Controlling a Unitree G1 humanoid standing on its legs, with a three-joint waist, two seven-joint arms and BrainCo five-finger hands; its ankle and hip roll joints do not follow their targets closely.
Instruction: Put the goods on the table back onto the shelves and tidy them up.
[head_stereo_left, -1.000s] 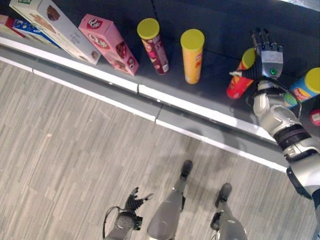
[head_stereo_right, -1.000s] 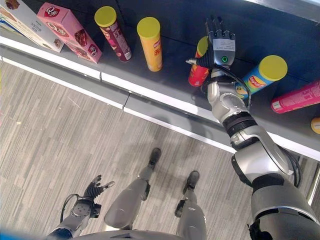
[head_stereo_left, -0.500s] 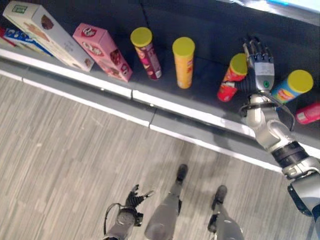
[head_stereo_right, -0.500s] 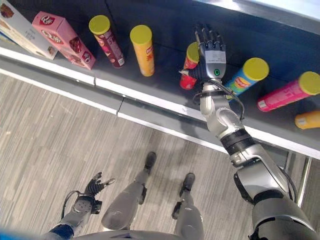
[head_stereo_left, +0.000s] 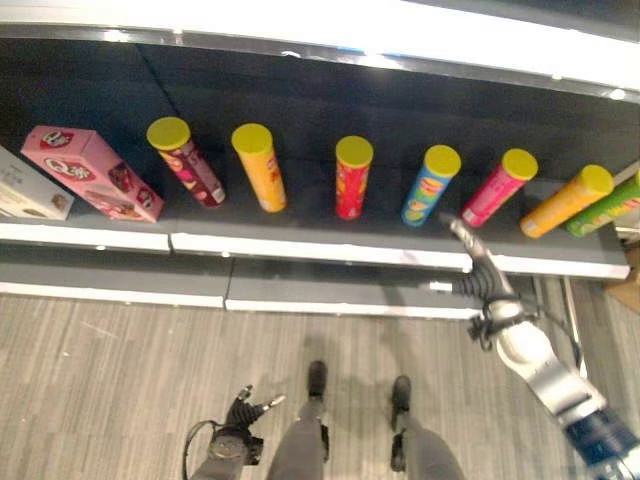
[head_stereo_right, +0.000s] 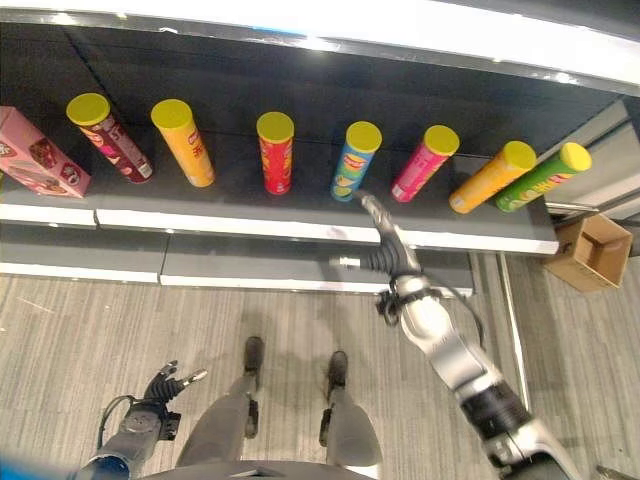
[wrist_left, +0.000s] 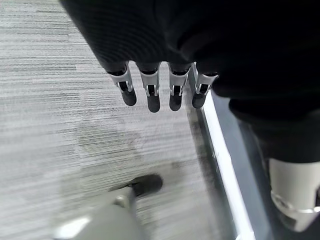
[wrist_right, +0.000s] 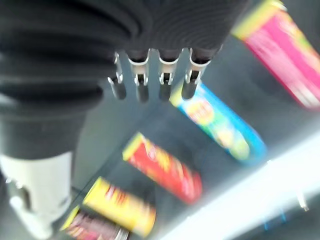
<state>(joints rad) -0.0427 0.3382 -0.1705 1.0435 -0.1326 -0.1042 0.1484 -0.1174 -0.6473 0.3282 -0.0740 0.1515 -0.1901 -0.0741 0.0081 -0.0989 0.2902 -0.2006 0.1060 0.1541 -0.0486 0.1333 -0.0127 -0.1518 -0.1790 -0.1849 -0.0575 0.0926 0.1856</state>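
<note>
A row of yellow-lidded tube cans stands on the dark shelf (head_stereo_left: 300, 225): a maroon can (head_stereo_left: 186, 162), an orange can (head_stereo_left: 259, 167), a red can (head_stereo_left: 352, 178), a blue can (head_stereo_left: 430, 185), a pink can (head_stereo_left: 497, 187), another orange can (head_stereo_left: 565, 200) and a green can (head_stereo_right: 545, 176). My right hand (head_stereo_left: 474, 264) hovers in front of the shelf's edge, below the blue can, open and empty; its straight fingers (wrist_right: 150, 80) point toward the red can (wrist_right: 165, 167) and the blue can (wrist_right: 220, 125). My left hand (head_stereo_left: 241, 412) hangs low over the floor, its fingers (wrist_left: 150, 92) relaxed and open.
A pink box (head_stereo_left: 92, 172) and a white box (head_stereo_left: 25, 197) lie at the shelf's left end. A white-edged lower ledge (head_stereo_left: 230, 297) runs under the shelf. An open cardboard box (head_stereo_right: 590, 250) sits on the floor at the right.
The right hand has drawn back from beside the red can to the shelf's front edge. The red can still stands in the row. The camera has shifted, so more of the shelf shows.
</note>
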